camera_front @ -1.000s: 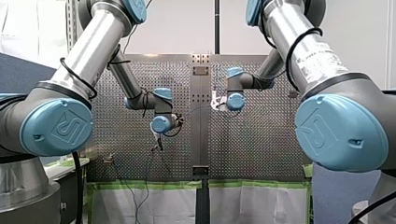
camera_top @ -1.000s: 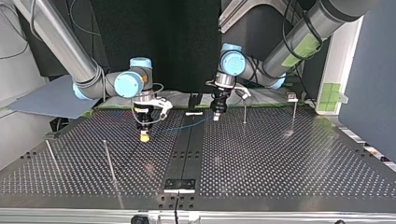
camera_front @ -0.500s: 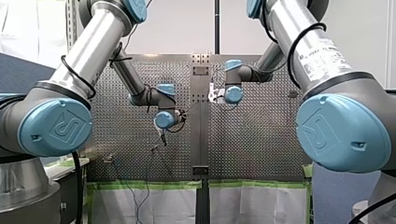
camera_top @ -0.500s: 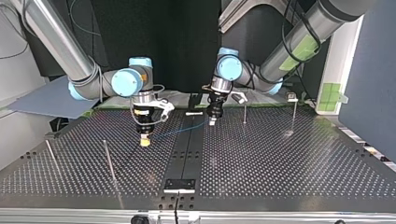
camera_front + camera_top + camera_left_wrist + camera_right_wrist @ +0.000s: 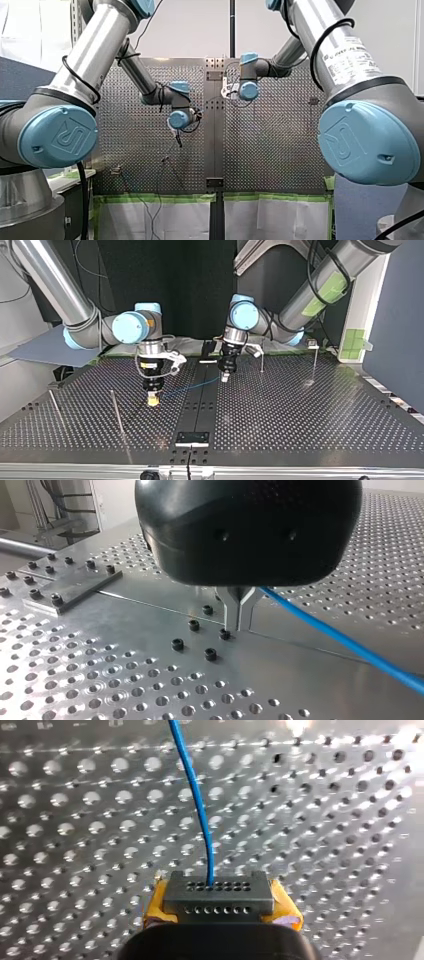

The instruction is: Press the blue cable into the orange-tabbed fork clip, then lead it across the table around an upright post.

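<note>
A thin blue cable (image 5: 192,386) hangs just above the perforated table between my two grippers. My left gripper (image 5: 224,378), at the top view's right, has its metal fingers (image 5: 234,612) pinched shut on the cable (image 5: 345,642), which trails away beside them over the centre plate. My right gripper (image 5: 153,400), at the top view's left, has yellow pads (image 5: 285,907) shut around a dark holed block. The cable (image 5: 197,805) runs out of that block, straight ahead over the table. In the front view my left gripper (image 5: 178,141) is higher than my right gripper (image 5: 226,92). No orange-tabbed clip can be made out.
Upright thin posts stand on the table: two at the top view's left (image 5: 116,410) (image 5: 54,407), two at its right (image 5: 262,361) (image 5: 315,360). A dark centre strip (image 5: 200,400) with black bolts (image 5: 210,654) divides the table. A small bracket (image 5: 192,438) sits at its near end.
Both grippers have carried the cable toward the top view's near edge. My left gripper has also drifted toward that view's left. Both stay shut.
</note>
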You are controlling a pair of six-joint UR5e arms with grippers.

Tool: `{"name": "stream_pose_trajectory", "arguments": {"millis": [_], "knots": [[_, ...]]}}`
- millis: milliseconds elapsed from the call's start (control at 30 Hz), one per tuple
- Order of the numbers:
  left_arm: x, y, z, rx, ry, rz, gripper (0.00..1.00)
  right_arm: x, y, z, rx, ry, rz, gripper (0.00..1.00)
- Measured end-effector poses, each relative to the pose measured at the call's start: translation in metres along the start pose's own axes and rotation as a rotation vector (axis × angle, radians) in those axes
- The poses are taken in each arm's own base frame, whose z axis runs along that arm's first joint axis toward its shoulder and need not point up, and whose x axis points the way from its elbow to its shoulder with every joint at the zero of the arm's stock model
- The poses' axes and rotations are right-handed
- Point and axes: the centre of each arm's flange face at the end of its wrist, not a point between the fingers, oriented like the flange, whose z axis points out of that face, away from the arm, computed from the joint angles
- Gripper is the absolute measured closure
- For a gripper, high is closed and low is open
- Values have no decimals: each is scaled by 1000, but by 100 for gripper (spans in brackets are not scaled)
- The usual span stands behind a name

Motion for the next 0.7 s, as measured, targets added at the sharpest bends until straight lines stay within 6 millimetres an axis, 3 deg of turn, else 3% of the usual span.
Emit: {"name": "stream_pose_trajectory", "arguments": {"millis": [700], "knots": [[-31, -25, 31, 31, -28, -33, 100, 67, 2, -1, 3, 97, 23, 100]]}}
